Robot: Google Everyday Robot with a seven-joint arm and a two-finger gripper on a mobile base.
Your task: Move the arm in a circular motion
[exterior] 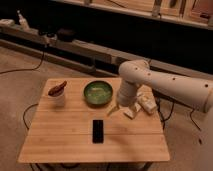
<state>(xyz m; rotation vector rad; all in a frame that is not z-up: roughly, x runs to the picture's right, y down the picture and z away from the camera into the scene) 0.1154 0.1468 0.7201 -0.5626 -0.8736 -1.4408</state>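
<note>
Above the right side of the light wooden table (60, 140), the glossy cream-white tubular arm (165, 82) is bent downward, its gripper (120, 107) positioned beside the green round bowl (98, 93), the jaws open.

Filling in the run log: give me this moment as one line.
arm: reaching over table | gripper: low, right of green bowl | phone: flat, near front | cup: left
</note>
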